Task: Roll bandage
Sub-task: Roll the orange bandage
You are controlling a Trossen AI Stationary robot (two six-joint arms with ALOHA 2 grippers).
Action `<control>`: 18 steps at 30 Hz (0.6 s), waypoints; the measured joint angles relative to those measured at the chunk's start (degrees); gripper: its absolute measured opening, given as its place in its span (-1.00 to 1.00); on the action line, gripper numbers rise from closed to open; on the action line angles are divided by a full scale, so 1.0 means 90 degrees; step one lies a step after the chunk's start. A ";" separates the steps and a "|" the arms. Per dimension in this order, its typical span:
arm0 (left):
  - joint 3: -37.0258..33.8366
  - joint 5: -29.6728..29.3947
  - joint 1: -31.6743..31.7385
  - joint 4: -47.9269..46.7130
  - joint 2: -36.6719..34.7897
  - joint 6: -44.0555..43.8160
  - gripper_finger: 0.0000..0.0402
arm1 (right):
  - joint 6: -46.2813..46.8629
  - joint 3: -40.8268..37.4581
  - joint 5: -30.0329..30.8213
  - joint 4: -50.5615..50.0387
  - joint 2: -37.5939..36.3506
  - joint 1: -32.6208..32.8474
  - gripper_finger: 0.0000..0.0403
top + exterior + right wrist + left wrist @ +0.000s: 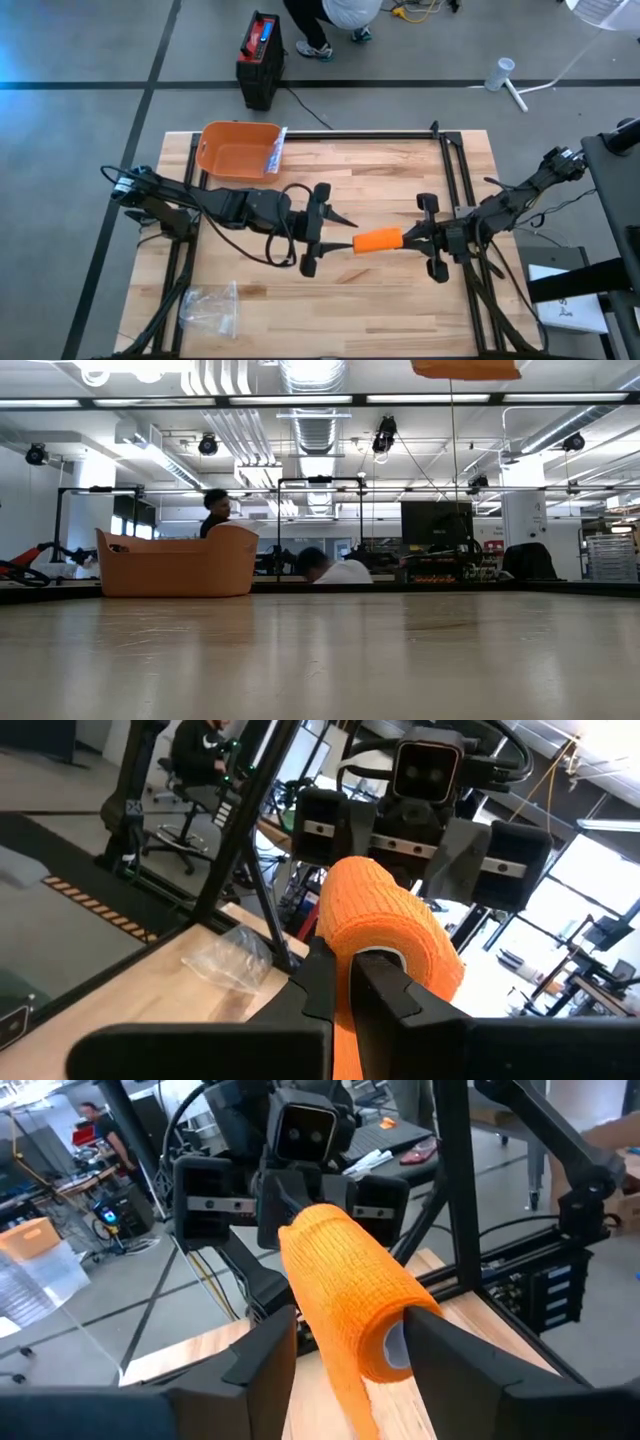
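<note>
A: Surface?

B: Pale wooden counter with a dark frame, on a grey floor. In the low view an open workshop lies behind it, ceiling pipes overhead and a person seated far back.

A: The task's thing?

B: One orange bandage roll, held above the middle of the counter, lying level between the two arms. In the left wrist view a loose strip of it hangs down from the roll's near end.

A: Who has it?

B: The right claw is clamped shut on the roll's end; its fingers pinch the roll's hollow core wall. The left claw sits at the roll's opposite end, fingers parted, one at its hollow core, the other outside the roll. Whether they touch the roll I cannot tell.

A: Around the roll?

B: Beyond the roll, toward the counter's far edge, an orange tub with a clear wrapper at its rim. On the near side, past the left arm, a crumpled clear plastic bag. Off the counter, beyond the tub, a black and red case stands on the floor.
</note>
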 joint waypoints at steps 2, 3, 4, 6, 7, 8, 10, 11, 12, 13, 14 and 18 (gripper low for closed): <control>0.0000 0.0003 0.0000 0.0002 0.0044 0.0032 -0.12 | 0.0011 -0.0002 0.0000 -0.0009 0.0000 0.0000 -0.96; 0.0000 0.0012 0.0000 0.0000 0.0063 0.0042 -0.13 | 0.0011 -0.0002 0.0000 -0.0023 0.0000 0.0000 -0.96; 0.0000 0.0025 -0.0002 0.0000 0.0082 0.0064 -0.14 | 0.0012 -0.0002 0.0000 -0.0035 -0.0002 0.0000 -0.96; 0.0000 0.0029 -0.0004 -0.0004 0.0096 0.0108 -0.15 | 0.0020 -0.0005 -0.0002 -0.0044 -0.0002 0.0000 -0.96; 0.0000 0.0028 -0.0005 -0.0018 0.0096 0.0140 -0.16 | 0.0019 -0.0005 0.0000 -0.0047 -0.0006 0.0000 -0.96; 0.0000 0.0025 -0.0002 -0.0041 0.0095 0.0151 -0.17 | 0.0019 -0.0005 0.0004 -0.0051 -0.0010 0.0000 -0.96; 0.0000 0.0022 0.0000 -0.0085 0.0088 0.0151 -0.19 | 0.0051 -0.0005 0.0022 -0.0067 -0.0019 0.0000 -0.96; 0.0000 0.0016 0.0000 -0.0108 0.0080 0.0152 -0.20 | 0.0057 -0.0005 0.0019 -0.0080 -0.0041 0.0000 -0.96; 0.0000 -0.0006 0.0000 -0.0107 0.0074 0.0153 -0.20 | 0.0059 -0.0007 0.0022 -0.0082 -0.0063 0.0000 -0.96; 0.0000 -0.0025 0.0000 -0.0098 0.0072 0.0153 -0.21 | 0.0067 -0.0007 0.0025 -0.0068 -0.0086 0.0000 -0.96; 0.0000 -0.0029 0.0007 -0.0104 0.0072 0.0154 -0.22 | 0.0068 -0.0006 0.0041 0.0000 -0.0094 -0.0002 -0.96; -0.0005 -0.0029 0.0007 -0.0140 0.0072 0.0153 -0.25 | 0.0070 -0.0002 0.0042 -0.0028 -0.0117 -0.0001 -0.96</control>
